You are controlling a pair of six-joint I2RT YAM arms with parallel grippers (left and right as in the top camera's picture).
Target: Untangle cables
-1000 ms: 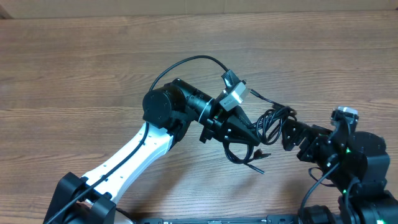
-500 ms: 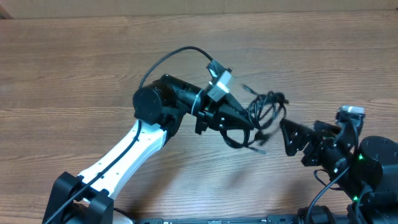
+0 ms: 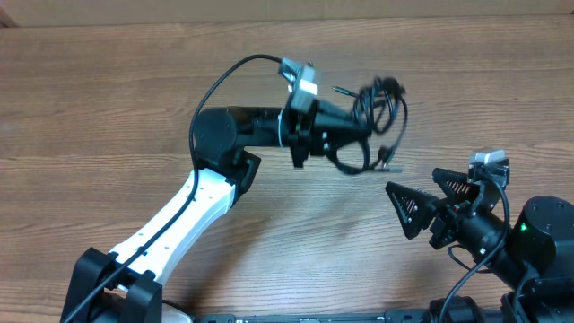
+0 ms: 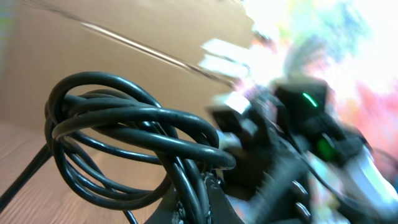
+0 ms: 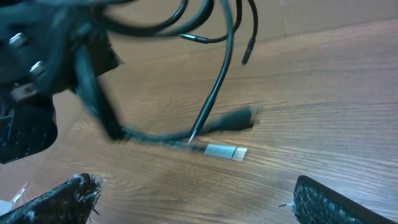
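The wood-grain table (image 3: 108, 99) lies unchanged. The left arm (image 3: 179, 215) has swung up and away across it. Its pincer (image 3: 359, 135) is pressed together on the knotted black cables (image 3: 381, 103), carrying the bundle off from the right pincer (image 3: 411, 178), which has risen a little and stands spread wide, well apart.

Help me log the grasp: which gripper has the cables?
The left gripper: it is shut on the cables, while the right gripper stands wide open, empty and apart from them.
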